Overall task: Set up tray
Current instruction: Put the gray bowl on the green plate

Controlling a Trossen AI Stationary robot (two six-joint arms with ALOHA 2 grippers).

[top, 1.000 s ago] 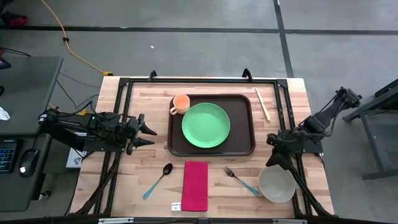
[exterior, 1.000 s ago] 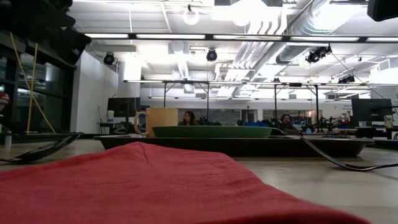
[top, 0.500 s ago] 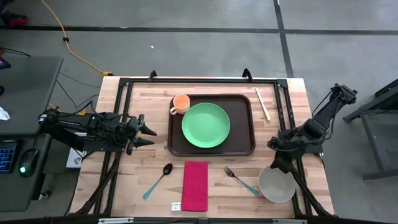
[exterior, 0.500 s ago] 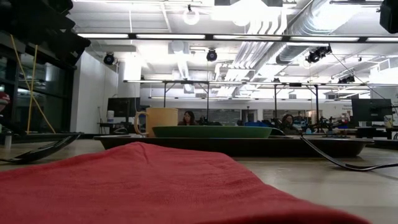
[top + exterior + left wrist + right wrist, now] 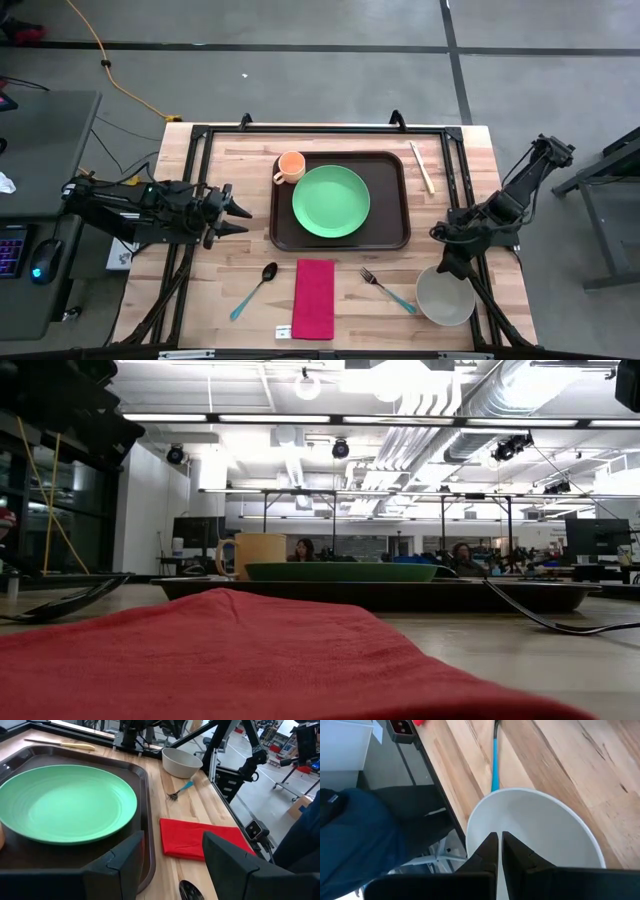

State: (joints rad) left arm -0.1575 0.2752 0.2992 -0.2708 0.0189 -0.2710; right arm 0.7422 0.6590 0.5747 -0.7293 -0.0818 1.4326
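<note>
The dark brown tray (image 5: 395, 235) lies at the table's middle with the green plate (image 5: 331, 201) and an orange cup (image 5: 290, 166) on it. The white bowl (image 5: 445, 296) stands upright at the near right. My right gripper (image 5: 446, 262) is shut, and its fingertips (image 5: 491, 842) point down into the bowl's inside (image 5: 540, 835) near the far rim. My left gripper (image 5: 238, 216) waits open to the left of the tray; in its wrist view (image 5: 172, 865) it faces the plate (image 5: 65, 802) and the tray's rim (image 5: 147, 827). My right gripper points down from above over the bowl's inside, close behind its far rim (image 5: 480, 812). Whether its shut fingertips touch the bowl, I cannot tell. The bowl stands flat on the table.
A red napkin (image 5: 313, 298) lies near the table's near edge, with a spoon (image 5: 256, 288) to its left and a blue-handled fork (image 5: 388, 290) between it and the bowl. A pale knife (image 5: 422, 166) lies right of the tray. The table's dark frame rails run along its sides.
My right gripper has moved a little toward the table's near edge and down over the bowl, then has stayed there. The bowl and the other things have kept their places.
</note>
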